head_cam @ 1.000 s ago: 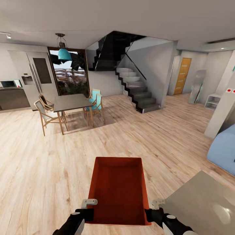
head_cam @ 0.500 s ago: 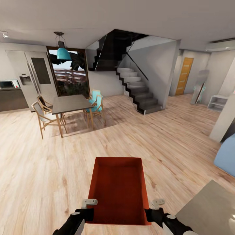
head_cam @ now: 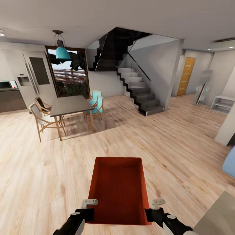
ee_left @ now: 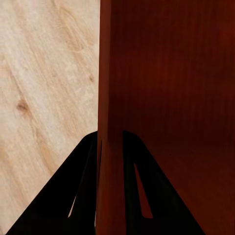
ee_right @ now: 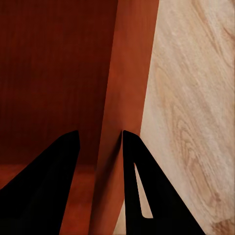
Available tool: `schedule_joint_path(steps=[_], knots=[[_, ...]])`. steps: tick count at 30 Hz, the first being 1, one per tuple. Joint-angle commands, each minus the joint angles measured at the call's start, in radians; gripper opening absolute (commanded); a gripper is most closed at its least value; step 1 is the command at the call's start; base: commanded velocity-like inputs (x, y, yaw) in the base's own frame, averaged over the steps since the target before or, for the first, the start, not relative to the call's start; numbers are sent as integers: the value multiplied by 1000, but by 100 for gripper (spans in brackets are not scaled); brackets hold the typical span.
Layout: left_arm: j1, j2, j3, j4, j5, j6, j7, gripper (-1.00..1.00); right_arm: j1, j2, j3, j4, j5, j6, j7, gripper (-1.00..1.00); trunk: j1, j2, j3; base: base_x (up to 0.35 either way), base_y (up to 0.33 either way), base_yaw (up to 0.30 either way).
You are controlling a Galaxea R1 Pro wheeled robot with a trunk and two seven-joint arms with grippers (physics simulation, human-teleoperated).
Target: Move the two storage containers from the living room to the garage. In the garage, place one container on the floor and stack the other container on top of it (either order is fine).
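An orange-red storage container (head_cam: 118, 190), a topless rectangular bin with low straight walls, is held out in front of the robot above a light wood-plank floor (head_cam: 169, 147). It sits low in the head view, long side pointing away from the robot, and its inside is bare.

The left gripper (head_cam: 87, 209) clamps the container's left wall near the corner closest to the robot. In the left wrist view its two dark fingers (ee_left: 78, 196) sit narrowly closed on either side of that thin wall (ee_left: 105, 98), one inside the bin and one outside, with wood planks beyond.

The right gripper (head_cam: 153, 209) clamps the opposite wall near its closest corner. In the right wrist view its dark fingers (ee_right: 142, 191) likewise pinch the wall (ee_right: 125, 98) from both sides.

Beyond the container, to its far left, stands a dark dining table (head_cam: 70, 105) ringed by wooden chairs (head_cam: 40, 119), two with teal seats (head_cam: 95, 104). A teal pendant lamp (head_cam: 62, 52) hangs above the table, before a dark-framed window (head_cam: 68, 73). A tall pale fridge (head_cam: 27, 75) stands left of the window.

Straight beyond the container, a dark staircase (head_cam: 138, 93) climbs along a grey wall. To the stairs' right is an orange wooden door (head_cam: 186, 76), then a low white shelf (head_cam: 223, 103). A blue sofa edge (head_cam: 230, 166) shows to the container's right, and a pale grey surface (head_cam: 218, 218) lies beside the right gripper.
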Motion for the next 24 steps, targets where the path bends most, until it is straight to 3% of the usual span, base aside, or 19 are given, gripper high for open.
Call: schedule_joint_path(steps=[1, 11, 24], knots=[[-1, 59, 57, -4, 6, 6, -1, -100, 0, -7, 13, 1, 5, -5, 38, -100, 1, -2, -2, 322, 92, 0], [-1, 58, 57, -4, 7, 6, -1, -100, 0, -7, 13, 1, 5, -6, 36, -100, 1, -2, -2, 322, 93, 0], [-1, 58, 57, -3, 7, 7, -1, -100, 0, -7, 13, 1, 5, -6, 36, -100, 1, -2, -2, 325, 9, 0]])
